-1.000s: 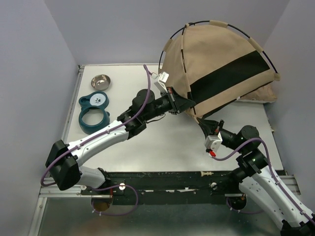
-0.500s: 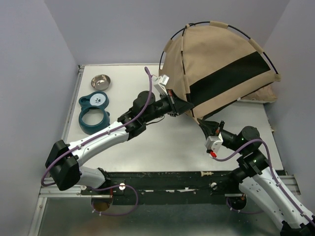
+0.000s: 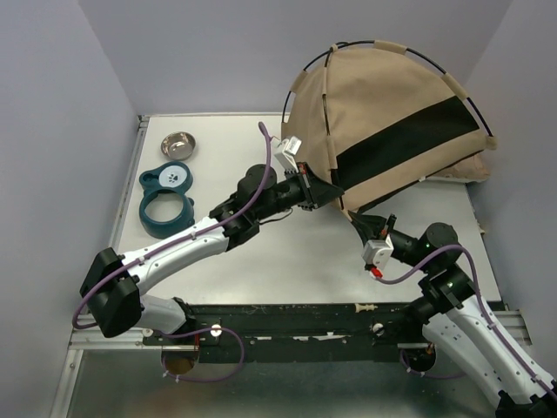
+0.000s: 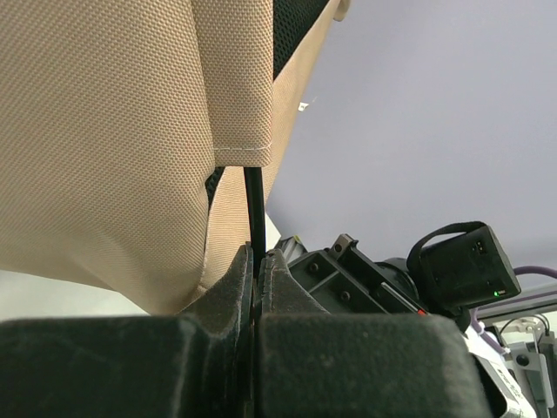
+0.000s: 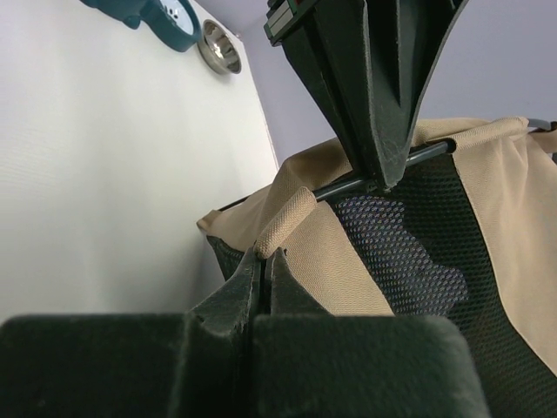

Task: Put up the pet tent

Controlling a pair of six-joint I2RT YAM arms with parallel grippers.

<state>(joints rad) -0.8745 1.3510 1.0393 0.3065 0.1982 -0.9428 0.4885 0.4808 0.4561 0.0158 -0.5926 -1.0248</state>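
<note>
At two o'clock on the worktop [image 3: 261,252], your pet tent [image 3: 383,113] stands domed, having stayed about where it was. Your left pincer [image 3: 331,189] is clamped shut on a black pole [image 4: 254,205], and your right pincer [image 3: 358,217] is pinched seemingly on its hem, so shaping looks nearly done.

Probably a robotics lab test cell rather than a home. Bare lavender-grey walls [image 3: 52,131] box in a white table [image 3: 287,252]. The left arm [image 3: 174,248] and right arm [image 3: 461,322] are bolted to a black rail [image 3: 305,312] along the bottom of the frame and trail purple cables [image 3: 264,138]. The goods are pet things: a pet tent [image 3: 383,122] at upper right, a steel bowl [image 3: 177,144] and a teal bowl holder [image 3: 150,181] at upper left.
</note>
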